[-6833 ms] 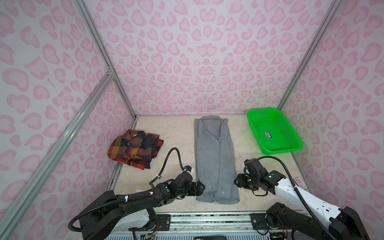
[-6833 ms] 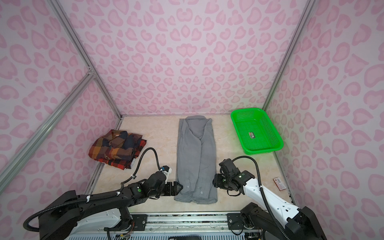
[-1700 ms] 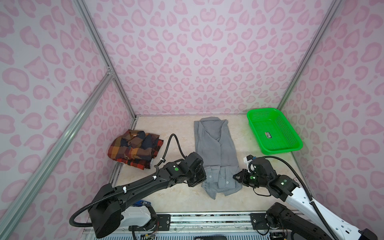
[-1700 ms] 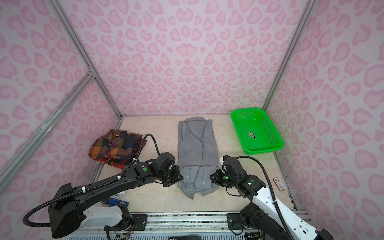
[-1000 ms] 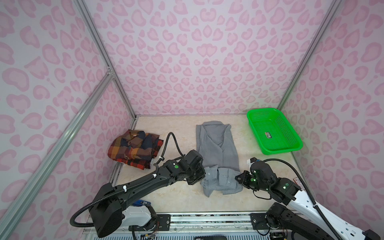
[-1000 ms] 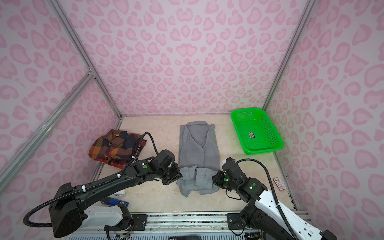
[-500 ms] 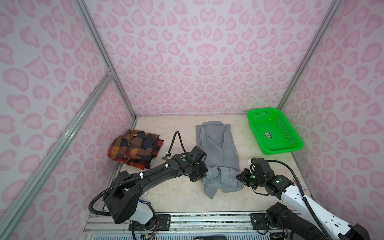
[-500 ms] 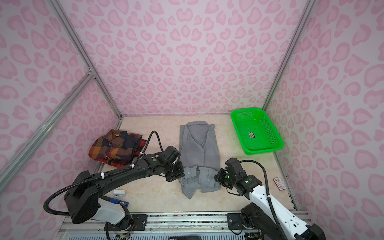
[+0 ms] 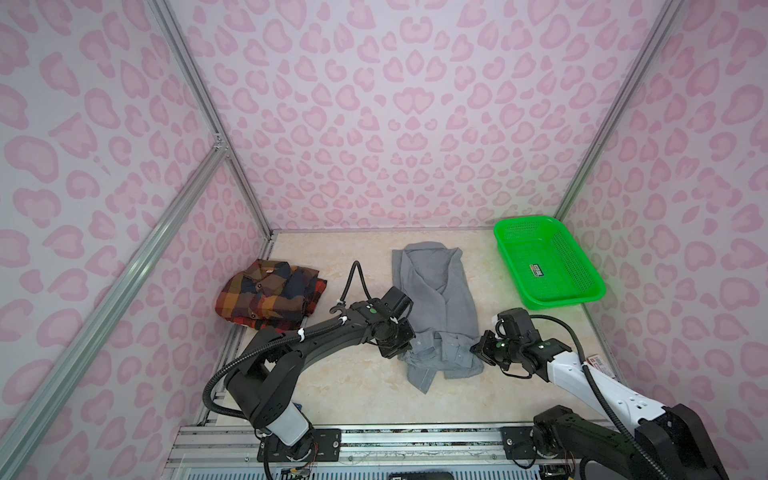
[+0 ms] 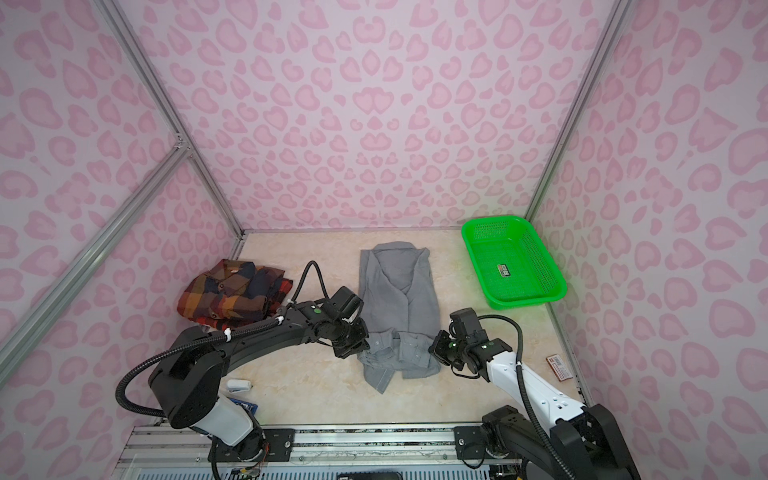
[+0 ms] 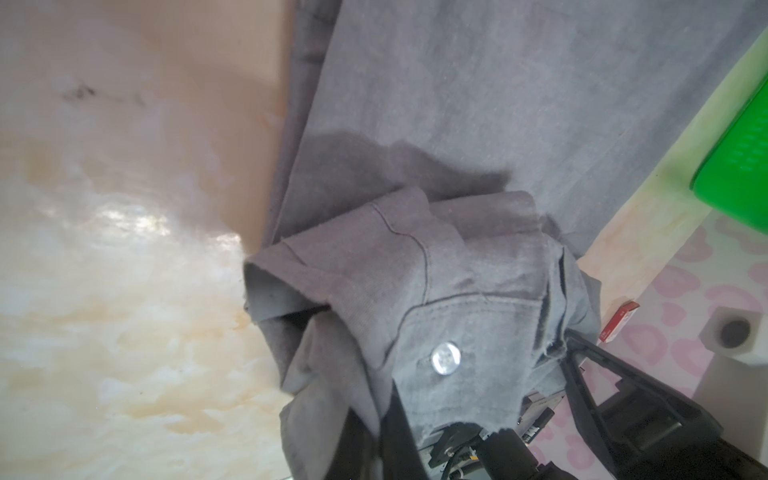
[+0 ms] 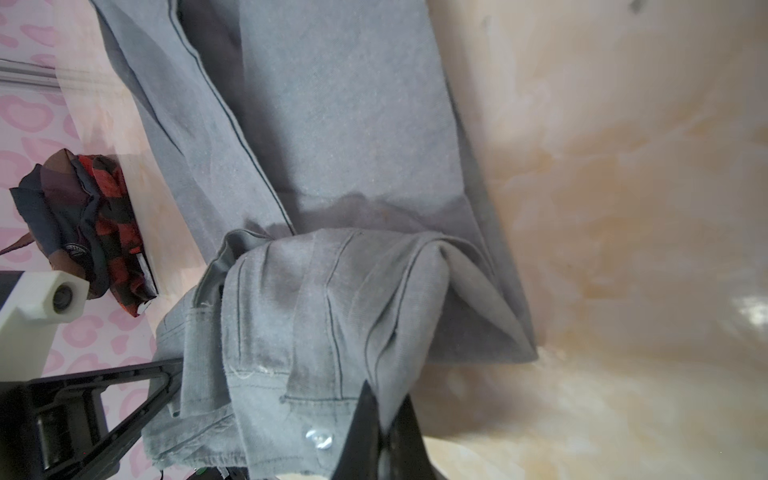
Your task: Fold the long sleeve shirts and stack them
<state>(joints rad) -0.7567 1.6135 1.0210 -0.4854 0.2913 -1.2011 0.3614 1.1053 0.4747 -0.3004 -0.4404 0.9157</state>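
Gray shirt [image 9: 436, 299] lies in the middle of the table [image 9: 353, 386], its collar end spread flat toward the back wall and its lower hem gathered into a rumpled bunch across the near end, with one corner trailing toward the front. Both grippers are clamped on that bunched hem: the left gripper [image 9: 401, 351] pinches its left side and the right gripper [image 9: 478, 352] its right side, and both top views show the same hold [image 10: 353, 347] [image 10: 436, 348]. In the left wrist view, dark fingers [image 11: 397, 424] are closed into folded gray cloth just beside a pale button [image 11: 445, 357]; in the right wrist view, the fingers [image 12: 365, 415] are pressed together on a seamed fold near another button [image 12: 318, 438]. Whether the gathered hem is clear of the table or resting on it is hard to judge from these angles. A plaid shirt [image 9: 270, 297] sits folded at the table's left edge, well apart from the gray one. A green basket [image 9: 561, 302] stands at the back right, and a small red and white card [image 9: 598, 362] lies by the right edge.
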